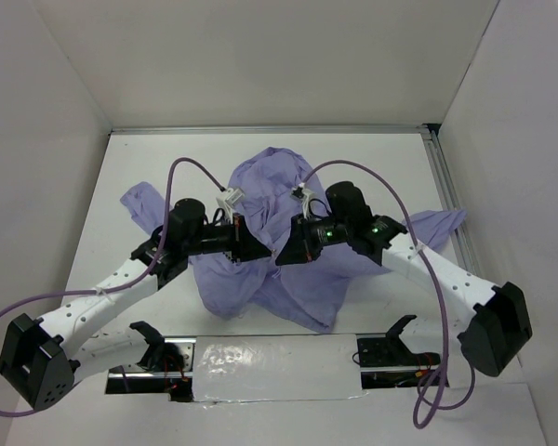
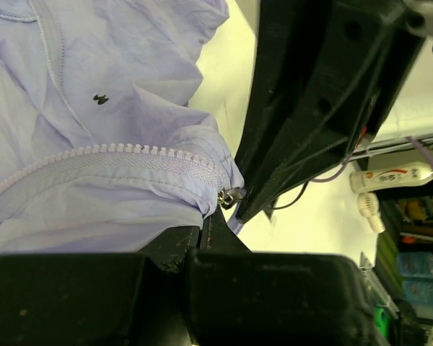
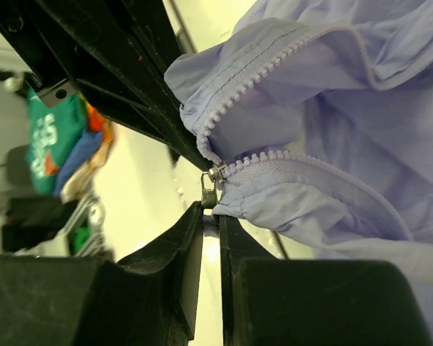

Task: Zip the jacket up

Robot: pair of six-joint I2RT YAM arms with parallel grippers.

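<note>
The lavender jacket [image 1: 279,200] lies crumpled mid-table, and both grippers meet at its front lower part. My left gripper [image 1: 257,249] is shut on the jacket's hem just below the zipper's bottom end; in the left wrist view [image 2: 206,232] the fabric [image 2: 94,144] and one row of unjoined teeth [image 2: 123,150] run left from the jaws. My right gripper [image 1: 285,253] is shut on the small metal zipper pull [image 3: 208,194], which hangs from the slider [image 3: 216,174]. Above the slider the two rows of teeth [image 3: 260,65] are apart. The slider also shows in the left wrist view [image 2: 229,196].
White walls enclose the table on three sides, with a metal rail [image 1: 446,186] along the right edge. Purple cables [image 1: 181,167] loop over both arms. A reflective taped strip [image 1: 270,367] lies between the arm bases. One sleeve [image 1: 139,200] spreads left, another [image 1: 437,223] right.
</note>
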